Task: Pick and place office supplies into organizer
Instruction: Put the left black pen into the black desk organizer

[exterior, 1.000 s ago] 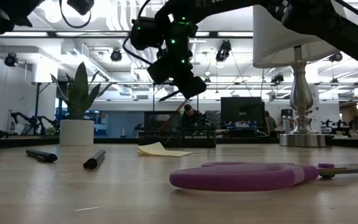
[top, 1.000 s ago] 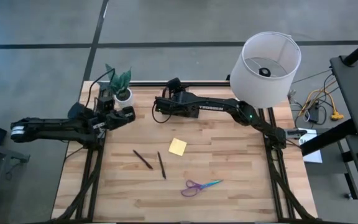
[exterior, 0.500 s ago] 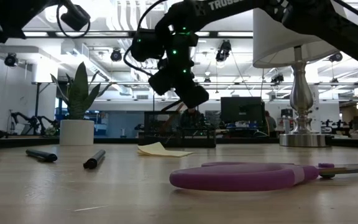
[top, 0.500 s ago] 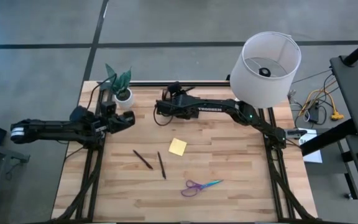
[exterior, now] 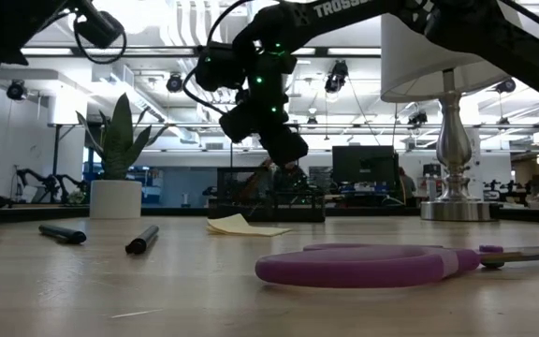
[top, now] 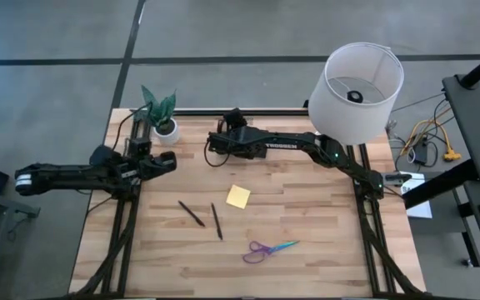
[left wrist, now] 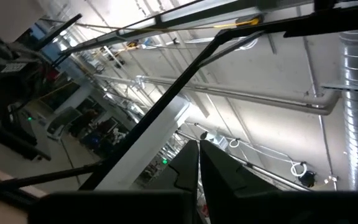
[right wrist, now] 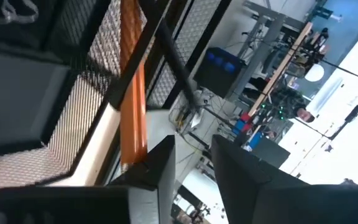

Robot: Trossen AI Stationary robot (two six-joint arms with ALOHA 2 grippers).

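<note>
From above, the right tool [top: 216, 143] hangs over the black organizer [top: 217, 155] at the table's [top: 323, 242] far edge, while the left tool [top: 167, 161], shut and empty, waits near the left edge, the nearer arm to the two dark pens [top: 192, 213]. At table height, pens, sticky-note pad [exterior: 241, 225] and scissors [exterior: 363, 263] lie loose in front. Only the right wrist shows the orange pencil [right wrist: 132, 87] upright against the organizer's mesh [right wrist: 79, 118], beside parted, empty fingers [right wrist: 160, 168].
</note>
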